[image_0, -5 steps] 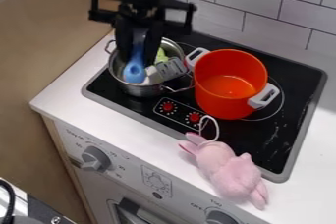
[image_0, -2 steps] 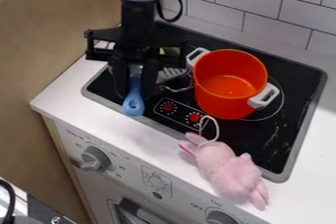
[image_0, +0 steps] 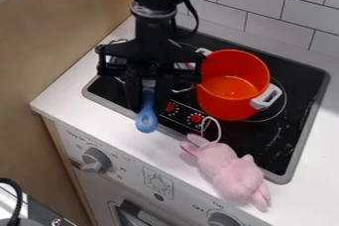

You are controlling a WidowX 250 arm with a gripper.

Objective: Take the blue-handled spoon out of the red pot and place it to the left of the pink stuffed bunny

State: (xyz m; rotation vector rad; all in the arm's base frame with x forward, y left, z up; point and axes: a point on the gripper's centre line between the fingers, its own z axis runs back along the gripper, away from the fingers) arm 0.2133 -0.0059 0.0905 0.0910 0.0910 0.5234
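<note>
The black two-finger gripper (image_0: 149, 107) is clamped on the long, smooth blue plastic-looking handle (image_0: 147, 121), over the flat, glossy black stovetop's (image_0: 270, 138) near-left edge, left of the round orange-red pot (image_0: 228, 107)

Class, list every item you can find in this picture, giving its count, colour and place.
utensil: one, blue handle, between the gripper's fingers
pot: one, orange-red with pale handles, on the stovetop
metal pot: one, silver, mostly hidden behind the gripper
plush rabbit: one, pink, across the stovetop's front edge
stovetop: one, black, set in the counter
stove dials: two, red, stovetop front
oven knobs: two, grey, oven front
counter: one, white, around the stovetop
tiled wall: one, white, behind
side panel: one, tan, left
robot arm: one, black, top
gripper: one, black, left of the orange-red pot
</note>
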